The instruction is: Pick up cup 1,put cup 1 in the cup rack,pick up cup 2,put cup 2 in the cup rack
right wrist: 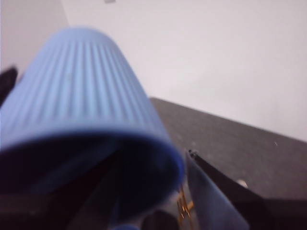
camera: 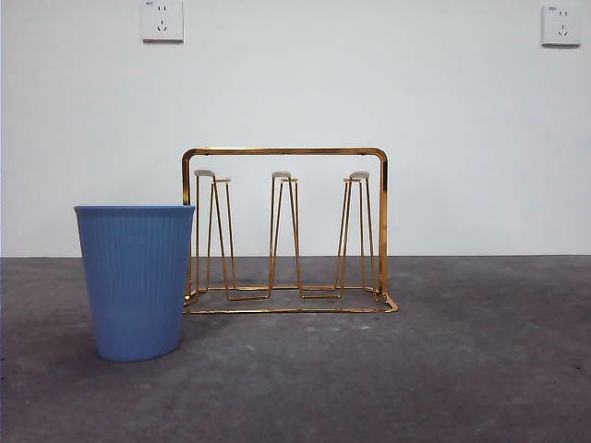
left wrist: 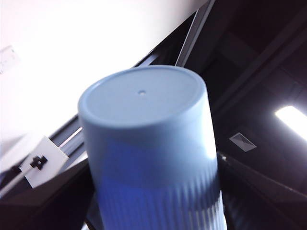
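Observation:
The gold wire cup rack [camera: 286,231] stands mid-table with bare pegs. A ribbed blue cup [camera: 136,280] sits upright on the table, just left of the rack and nearer the camera. No arm shows in the front view. In the left wrist view another blue cup [left wrist: 148,143] fills the frame, its flat base facing the camera; my left gripper [left wrist: 153,206] is shut on it and points up at the ceiling. In the right wrist view my right gripper [right wrist: 110,143] is part open by a blue cup [right wrist: 81,91] tilted in the air, with a glint of the rack [right wrist: 184,207] beyond it.
The dark grey table [camera: 462,369] runs back to a white wall with two sockets [camera: 162,20]. A ceiling light [left wrist: 292,120] and dark beams show behind the left cup.

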Robot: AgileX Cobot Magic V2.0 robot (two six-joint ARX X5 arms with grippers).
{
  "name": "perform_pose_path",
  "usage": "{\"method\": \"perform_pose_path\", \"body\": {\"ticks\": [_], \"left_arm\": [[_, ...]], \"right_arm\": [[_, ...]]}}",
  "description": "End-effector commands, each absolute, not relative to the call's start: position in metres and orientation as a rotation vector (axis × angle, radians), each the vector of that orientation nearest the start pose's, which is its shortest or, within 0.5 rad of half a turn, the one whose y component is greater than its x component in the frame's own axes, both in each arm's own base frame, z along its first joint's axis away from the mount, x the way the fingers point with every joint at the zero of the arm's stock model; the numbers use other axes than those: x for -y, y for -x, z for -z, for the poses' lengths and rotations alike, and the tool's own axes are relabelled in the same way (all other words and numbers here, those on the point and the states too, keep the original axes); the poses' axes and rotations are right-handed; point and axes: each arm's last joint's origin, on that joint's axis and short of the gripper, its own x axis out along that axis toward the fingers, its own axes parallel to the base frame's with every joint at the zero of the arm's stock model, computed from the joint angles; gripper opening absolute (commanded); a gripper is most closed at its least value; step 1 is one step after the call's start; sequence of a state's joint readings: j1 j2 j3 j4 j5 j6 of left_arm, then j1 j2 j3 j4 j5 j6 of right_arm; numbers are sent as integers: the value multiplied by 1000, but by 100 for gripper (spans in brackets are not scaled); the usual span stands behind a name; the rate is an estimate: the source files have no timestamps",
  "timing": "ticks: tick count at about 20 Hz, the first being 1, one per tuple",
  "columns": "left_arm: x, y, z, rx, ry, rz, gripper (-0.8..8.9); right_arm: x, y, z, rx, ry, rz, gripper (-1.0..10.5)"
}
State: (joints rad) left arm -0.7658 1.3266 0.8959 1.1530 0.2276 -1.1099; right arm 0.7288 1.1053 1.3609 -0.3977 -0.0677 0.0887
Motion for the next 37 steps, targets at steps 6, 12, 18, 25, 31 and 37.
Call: {"method": "perform_pose_path", "body": {"ticks": [6,12,18,25,31,37], "left_arm": [[188,-203,-376,140,1077,1264,-8],[193,-214,-360,27,867,1148,-7],[204,-225,-355,-107,490,891,-7],[228,-230,-372,-67,164,718,-7],[259,-240,-350,-103,65,641,-7],[281,-258,-309,-172,14,517,-7]], "right_arm": [[-118,-135,-440,-283,73,-647,221],[-88,-107,-432,-398,170,-540,221],[-67,-85,-425,-471,226,-465,221],[-57,-76,-425,-473,233,-440,221],[-56,-75,-424,-484,239,-440,221],[-55,-74,-423,-490,243,-440,221]]}}
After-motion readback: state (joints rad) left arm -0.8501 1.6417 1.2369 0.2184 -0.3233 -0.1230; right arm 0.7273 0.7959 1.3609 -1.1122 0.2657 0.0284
